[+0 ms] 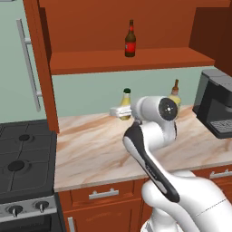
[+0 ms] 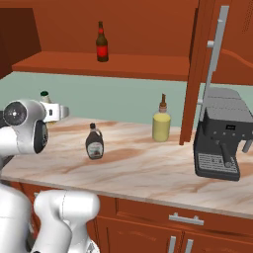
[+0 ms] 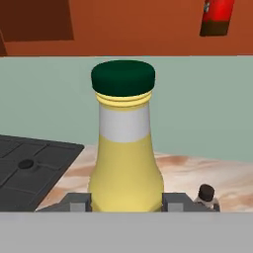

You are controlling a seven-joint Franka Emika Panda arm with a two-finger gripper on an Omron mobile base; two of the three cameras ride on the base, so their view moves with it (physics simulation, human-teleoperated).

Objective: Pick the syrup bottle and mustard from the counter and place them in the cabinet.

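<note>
My gripper (image 3: pixel 126 201) clamps the mustard (image 3: pixel 126 148) low on the counter (image 1: pixel 90 149); next: lift into the cabinet (image 1: pixel 131 61).

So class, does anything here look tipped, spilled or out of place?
Nothing stands out. The mustard stands upright between the fingers, the syrup bottle upright on the counter, with no spills.

The scene is lit evenly and brightly, with no glare. Only faint, soft shadows are cast on the table (image 2: pixel 148 168) beside the bottles. The cabinet (image 1: pixel 136 61) interior is rendered darker toward its corners. Edges are slightly soft; no distortion is seen.
</note>
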